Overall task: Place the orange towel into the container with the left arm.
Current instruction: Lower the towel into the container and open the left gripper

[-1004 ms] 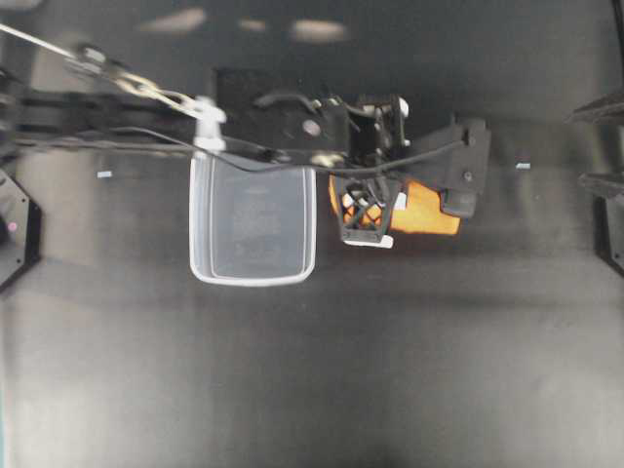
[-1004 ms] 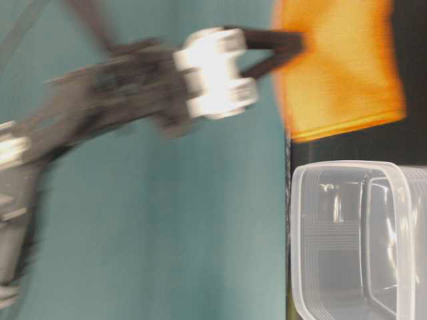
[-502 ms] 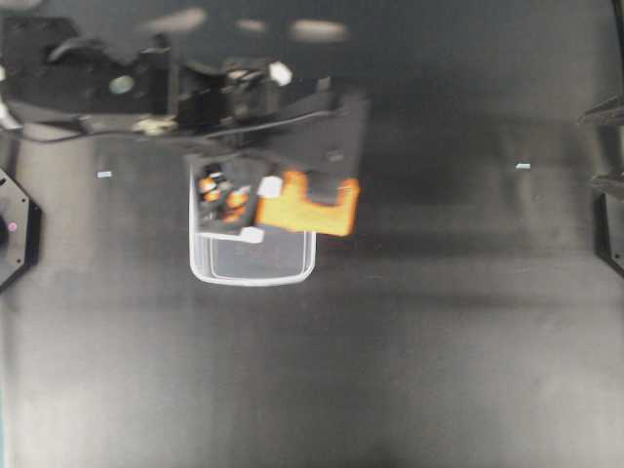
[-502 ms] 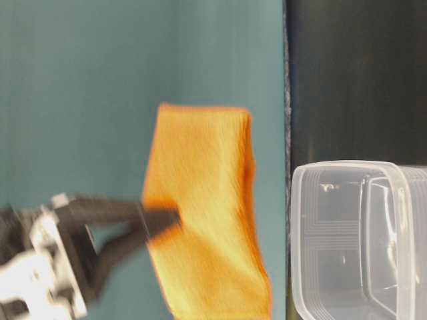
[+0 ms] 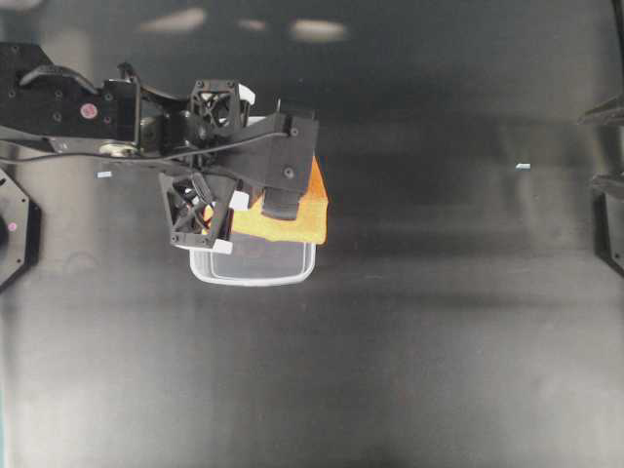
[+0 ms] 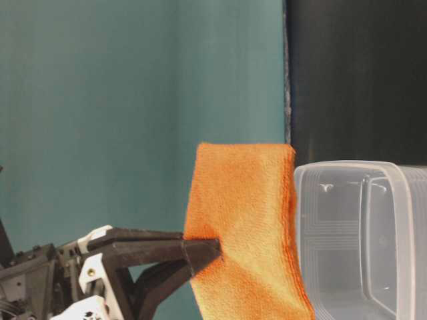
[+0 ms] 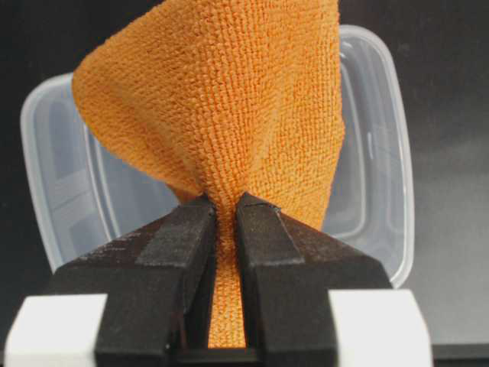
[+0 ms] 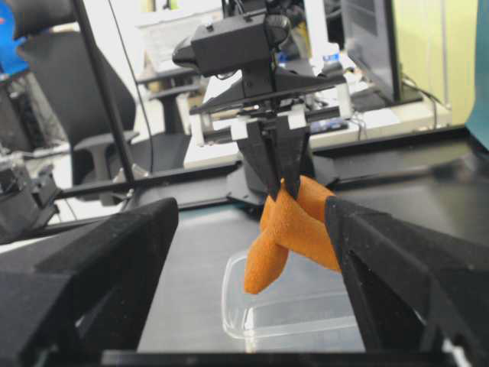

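1. The left gripper is clamped tight on the orange towel; in the left wrist view its two black fingers pinch a bunched fold of the cloth with only a thin strip of orange between them
2. The towel hangs from that pinch in the air, fanned out beyond the fingertips; in the right wrist view it droops in two lobes below the gripper, its lowest tip above the container and not touching it
3. The container sits upright on the dark table; from overhead the left arm reaches in from the left and covers much of the tub, with the towel showing over the tub's far right part and overlapping its right rim
4. In the table-level view the towel is just beside the tub's wall, held by the gripper
5. The right gripper stands wide open and holds nothing; its two black fingers frame the right wrist view, well back from the towel and tub
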`<state>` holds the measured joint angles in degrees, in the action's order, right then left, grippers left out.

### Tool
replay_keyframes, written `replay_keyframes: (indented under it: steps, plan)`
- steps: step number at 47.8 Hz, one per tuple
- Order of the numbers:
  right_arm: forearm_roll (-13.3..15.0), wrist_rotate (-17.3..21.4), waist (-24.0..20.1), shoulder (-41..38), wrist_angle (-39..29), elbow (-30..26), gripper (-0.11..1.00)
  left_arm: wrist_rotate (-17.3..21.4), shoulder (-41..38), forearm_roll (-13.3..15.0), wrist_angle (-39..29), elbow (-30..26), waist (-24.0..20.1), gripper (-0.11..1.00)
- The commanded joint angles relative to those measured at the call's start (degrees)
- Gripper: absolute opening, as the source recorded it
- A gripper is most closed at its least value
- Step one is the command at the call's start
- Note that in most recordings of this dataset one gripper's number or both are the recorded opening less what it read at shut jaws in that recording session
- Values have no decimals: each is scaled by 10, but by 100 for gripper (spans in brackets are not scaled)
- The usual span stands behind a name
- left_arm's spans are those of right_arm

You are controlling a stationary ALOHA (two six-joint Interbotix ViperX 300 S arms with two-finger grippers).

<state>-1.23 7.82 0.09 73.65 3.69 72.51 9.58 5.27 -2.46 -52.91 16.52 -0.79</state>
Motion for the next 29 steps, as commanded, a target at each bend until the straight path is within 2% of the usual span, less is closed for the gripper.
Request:
replay_keyframes:
  steps: [1, 8, 10, 12, 19, 22, 25, 29]
  plan:
    - [-1, 2, 2, -3, 5, -8, 76, 0, 4, -2, 5, 0, -4, 6]
    - [-1, 1, 2, 0, 5, -9, 76, -2, 4, -2, 5, 7, -9, 6]
    - [-2, 1, 2, 0, 5, -9, 76, -2, 4, -2, 6, 10, -10, 10]
    - [-1, 1, 2, 0, 5, -9, 76, -1, 4, -2, 6, 11, -10, 19]
    - [-2, 1, 2, 1, 6, -9, 76, 3, 6, -2, 20, 19, 0, 64]
    - [-1, 0, 2, 3, 6, -9, 76, 2, 6, -2, 38, 21, 2, 80]
    - [-1, -1, 2, 4, 6, -11, 76, -1, 9, -2, 54, 22, 3, 89]
    - [-1, -1, 2, 7, 4, -12, 76, -5, 22, -1, 69, 18, 3, 87]
